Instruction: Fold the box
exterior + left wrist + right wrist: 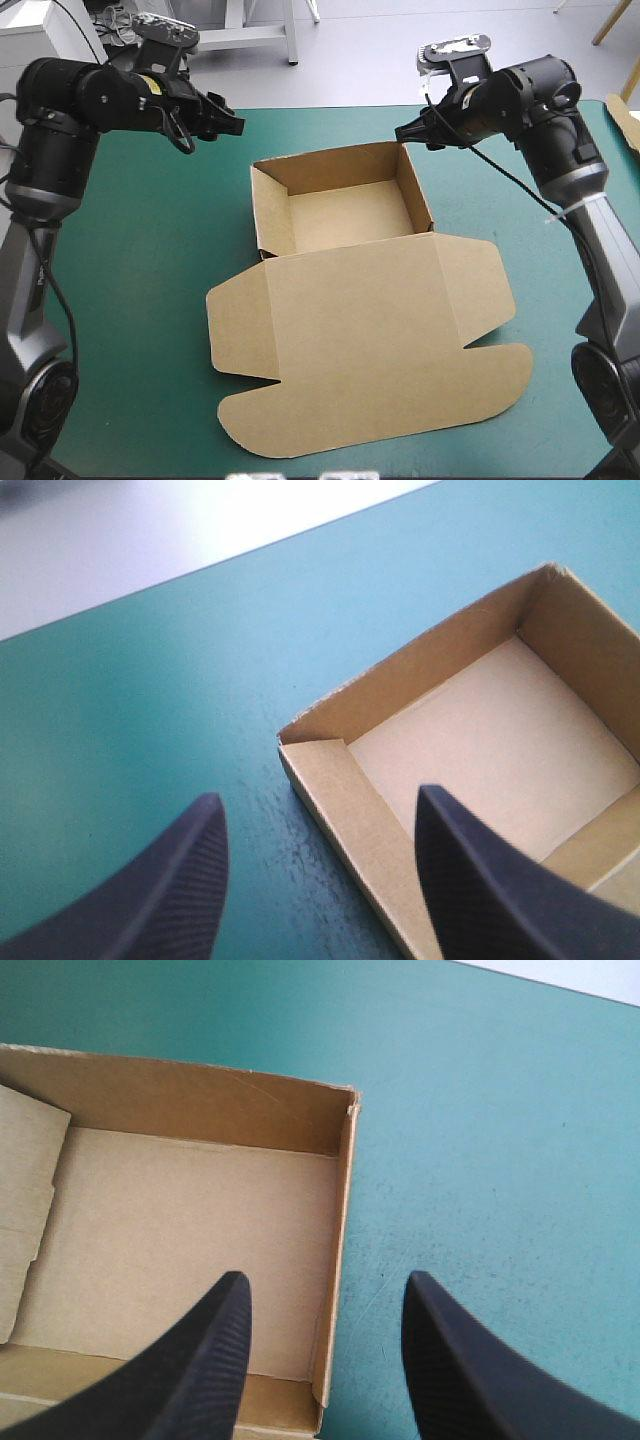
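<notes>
The brown box (345, 205) stands as an open tray at the table's middle, its four walls raised. Its lid (370, 340) lies flat toward the near edge, side flaps spread. My left gripper (232, 127) hovers above the table beyond the tray's far left corner, open and empty. In the left wrist view that gripper (320, 825) straddles the box's (490, 740) left wall. My right gripper (405, 131) hangs above the tray's far right corner, open and empty. In the right wrist view the right gripper (325, 1300) straddles the box's (180, 1220) right wall.
Teal-green cover (150, 260) lies bare to the left and right of the box. A strip of brown board (625, 120) shows at the table's far right edge.
</notes>
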`<action>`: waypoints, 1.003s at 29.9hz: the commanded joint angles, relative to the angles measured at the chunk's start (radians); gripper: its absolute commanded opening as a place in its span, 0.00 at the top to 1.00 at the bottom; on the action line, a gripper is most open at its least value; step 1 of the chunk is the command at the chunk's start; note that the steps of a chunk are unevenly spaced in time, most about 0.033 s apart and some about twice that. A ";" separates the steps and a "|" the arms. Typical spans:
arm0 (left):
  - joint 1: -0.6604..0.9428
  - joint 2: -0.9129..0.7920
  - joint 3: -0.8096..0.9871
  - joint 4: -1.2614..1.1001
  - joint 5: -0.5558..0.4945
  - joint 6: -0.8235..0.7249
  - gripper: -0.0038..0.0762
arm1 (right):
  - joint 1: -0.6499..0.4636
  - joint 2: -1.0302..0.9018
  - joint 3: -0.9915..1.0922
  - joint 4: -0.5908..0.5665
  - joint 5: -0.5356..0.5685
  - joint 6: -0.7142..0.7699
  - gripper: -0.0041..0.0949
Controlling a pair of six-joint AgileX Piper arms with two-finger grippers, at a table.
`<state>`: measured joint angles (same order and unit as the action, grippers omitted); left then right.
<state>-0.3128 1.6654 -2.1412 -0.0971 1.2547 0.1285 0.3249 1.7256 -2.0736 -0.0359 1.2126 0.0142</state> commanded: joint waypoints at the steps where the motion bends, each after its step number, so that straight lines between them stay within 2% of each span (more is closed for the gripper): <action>1: 0.001 -0.099 -0.031 -0.001 0.020 0.002 0.45 | -0.004 -0.085 -0.033 -0.004 -0.043 -0.002 0.51; 5: 0.001 -0.148 -0.016 -0.001 0.020 0.002 0.45 | -0.004 -0.090 -0.030 -0.004 -0.043 -0.002 0.51; 8: 0.001 -0.201 0.059 -0.001 0.020 0.033 0.45 | -0.004 -0.085 -0.021 -0.004 -0.043 0.001 0.51; 14: 0.001 -0.335 0.359 0.005 0.014 0.094 0.45 | -0.004 -0.043 -0.003 -0.004 -0.043 0.001 0.51; 17: 0.001 -0.410 0.540 0.005 -0.045 0.094 0.47 | -0.004 -0.009 -0.001 -0.004 -0.043 0.001 0.51; 20: 0.001 -0.502 0.733 0.005 -0.152 0.094 0.59 | -0.004 0.033 -0.001 -0.004 -0.043 0.001 0.51; 26: 0.001 -0.699 1.111 0.005 -0.376 0.094 0.93 | -0.004 0.136 -0.001 -0.009 -0.043 0.001 0.51; 27: 0.001 -0.737 1.171 0.003 -0.414 0.094 0.96 | -0.004 0.154 -0.001 -0.009 -0.043 0.001 0.51; 30: 0.001 -0.848 1.319 0.003 -0.490 0.094 0.96 | -0.004 0.204 -0.001 -0.009 -0.043 -0.001 0.51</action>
<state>-0.3128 0.9137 -0.9043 -0.0828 0.8980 0.2222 0.3249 1.9438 -2.0524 -0.0359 1.2101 0.0173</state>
